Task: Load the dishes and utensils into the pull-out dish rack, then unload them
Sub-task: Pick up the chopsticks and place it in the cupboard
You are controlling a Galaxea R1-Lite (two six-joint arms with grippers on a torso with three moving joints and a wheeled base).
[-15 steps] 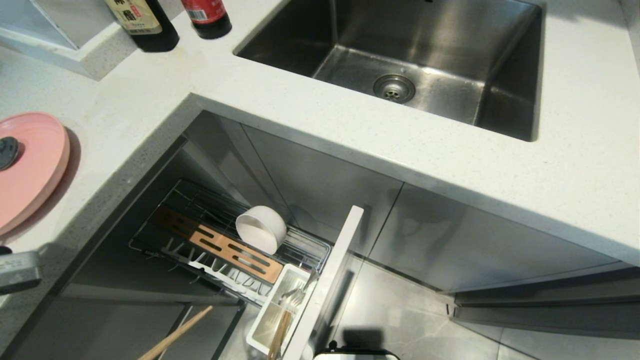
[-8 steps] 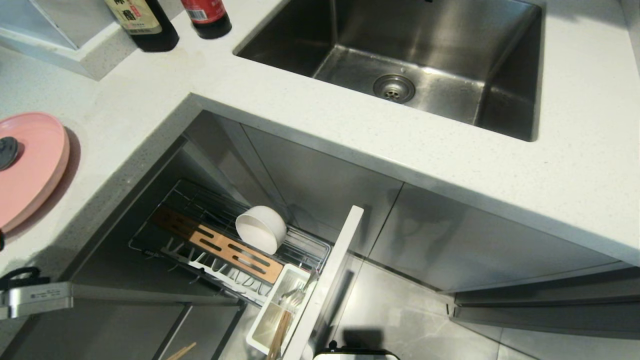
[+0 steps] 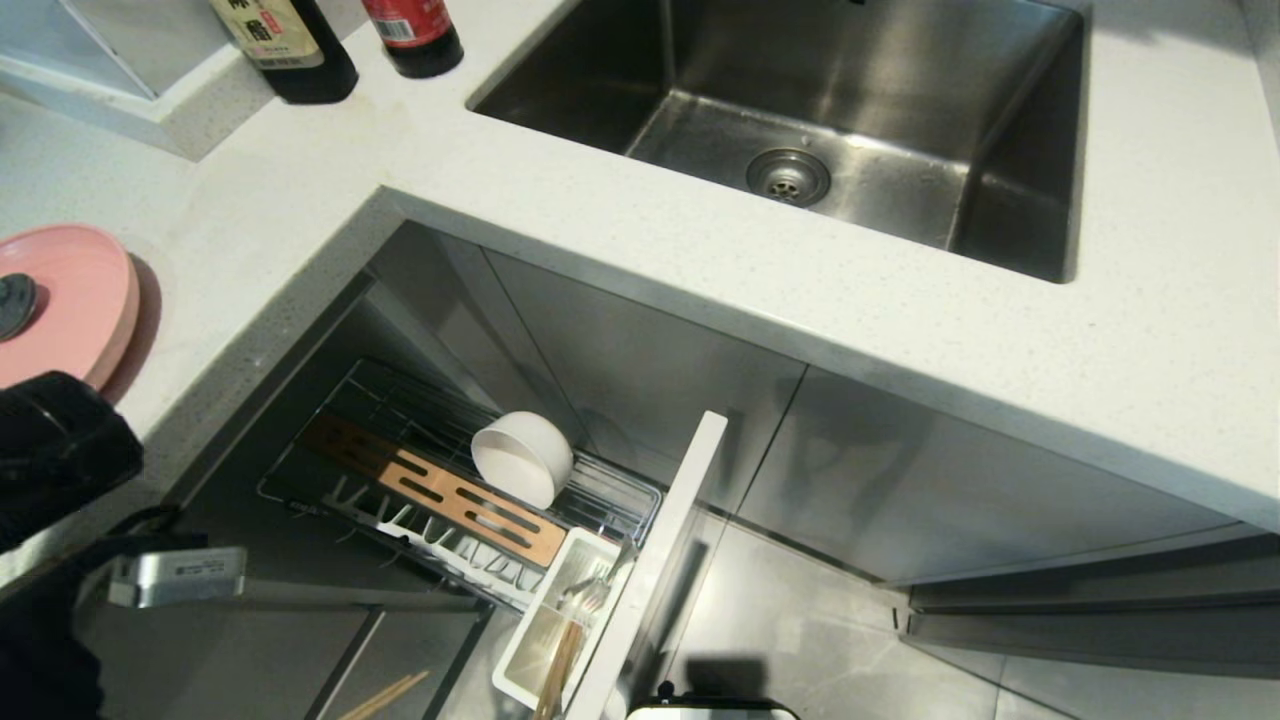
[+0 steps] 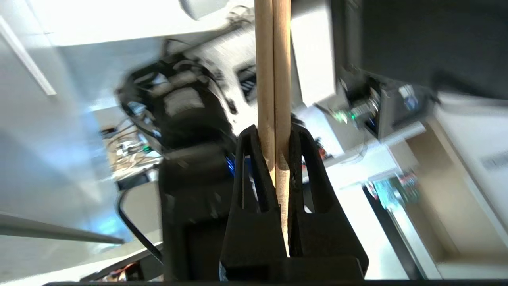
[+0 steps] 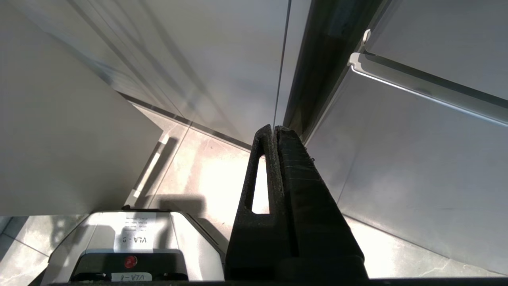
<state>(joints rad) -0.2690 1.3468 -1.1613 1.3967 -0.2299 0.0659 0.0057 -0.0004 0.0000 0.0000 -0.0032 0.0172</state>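
My left gripper [image 4: 274,135] is shut on the pair of light-wood chopsticks [image 4: 274,75], which run straight out past its fingertips. In the head view the left arm [image 3: 60,450] fills the lower left corner, and only the chopsticks' ends [image 3: 385,695] show at the bottom edge, left of the pull-out dish rack [image 3: 400,420]. The cream-white bowl [image 3: 522,458] lies on its side in the rack beside the tan wooden strip [image 3: 450,492]. The white utensil cup [image 3: 545,625] holds a grey metal utensil and something wood-coloured. The pink plate [image 3: 70,300] lies on the counter at far left. My right gripper [image 5: 274,129] is shut and empty, low beside the cabinet doors.
The rack's pale cabinet front [image 3: 655,560] stands open over the tiled floor. The steel sink [image 3: 790,110] is set in the white counter [image 3: 900,330] behind. Two dark bottles [image 3: 300,45] stand at the back left. A dark disc [image 3: 15,305] rests on the plate.
The left arm has swung in from the lower left edge toward the rack. The chopsticks' ends have dropped to the bottom edge of the head view. The rack, bowl and right arm are still.
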